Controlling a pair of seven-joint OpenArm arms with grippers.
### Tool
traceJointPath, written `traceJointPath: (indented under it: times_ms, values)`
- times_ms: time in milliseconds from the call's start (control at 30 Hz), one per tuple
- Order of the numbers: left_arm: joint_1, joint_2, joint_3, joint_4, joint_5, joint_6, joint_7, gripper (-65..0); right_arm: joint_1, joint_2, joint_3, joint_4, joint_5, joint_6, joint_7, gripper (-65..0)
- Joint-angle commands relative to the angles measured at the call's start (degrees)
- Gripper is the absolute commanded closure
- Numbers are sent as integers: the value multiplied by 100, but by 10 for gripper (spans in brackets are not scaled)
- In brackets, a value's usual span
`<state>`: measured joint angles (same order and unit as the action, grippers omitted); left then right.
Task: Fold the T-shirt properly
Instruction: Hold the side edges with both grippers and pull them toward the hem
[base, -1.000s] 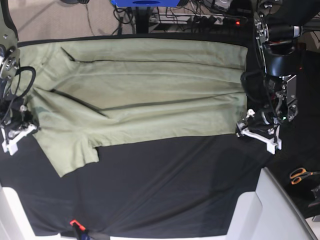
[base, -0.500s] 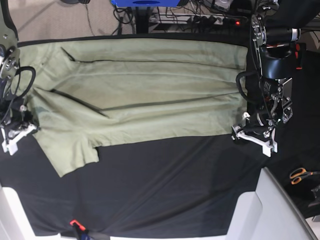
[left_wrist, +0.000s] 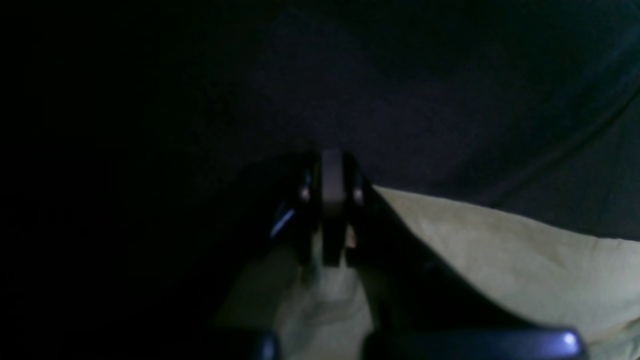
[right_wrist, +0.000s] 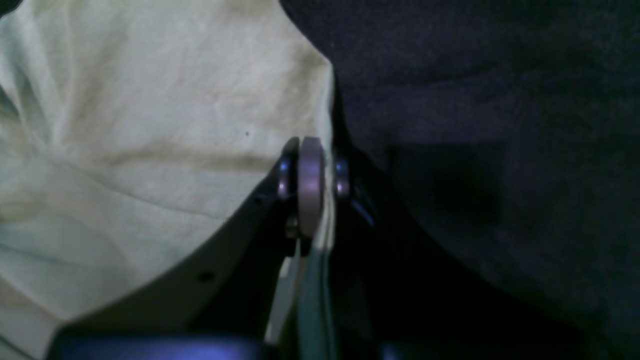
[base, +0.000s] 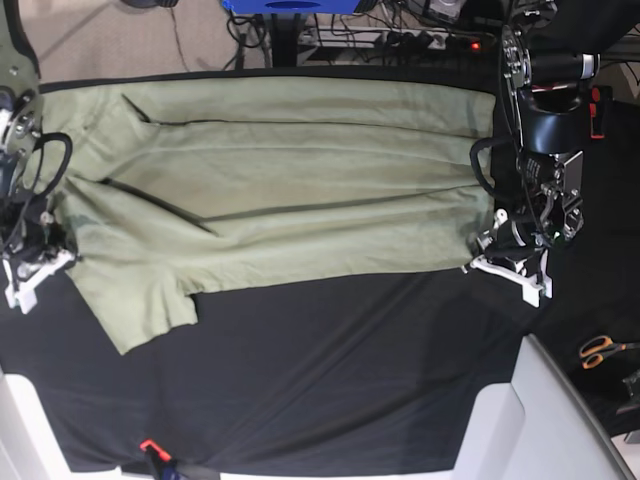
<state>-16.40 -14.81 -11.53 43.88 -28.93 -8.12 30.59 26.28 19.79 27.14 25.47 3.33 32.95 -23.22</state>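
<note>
T-shirt (base: 280, 190): spread across black tabletop (base: 350, 380). Left claw (base: 478, 262) pinched on hem corner, right claw (base: 52, 252) pinched on sleeve-side edge. Risk: thin grips slipping when lifted, or uneven pull skewing the fold

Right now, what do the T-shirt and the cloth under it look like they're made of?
T-shirt: soft woven or knit fabric, likely cotton, matte pale green; it lies in soft creases and folds with no shine.
Table cloth: thin black fabric, matte; shallow wrinkles show near the front edge. The exact fibre can't be told.
</note>
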Motion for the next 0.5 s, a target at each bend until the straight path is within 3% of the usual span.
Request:
traceJointPath:
  times_ms: [0,200,467]
  values:
    - [-78,-44,32,56,93,25,339,0,119,56,-10,288,84,59,129,0]
    - [-140,-71,32,821,93,25,392,0,84,30,-986,675,84,59,129,0]
    - [-351,-80,-21,1094,93,34,400,0,330,74,-1048,675,84,59,208,0]
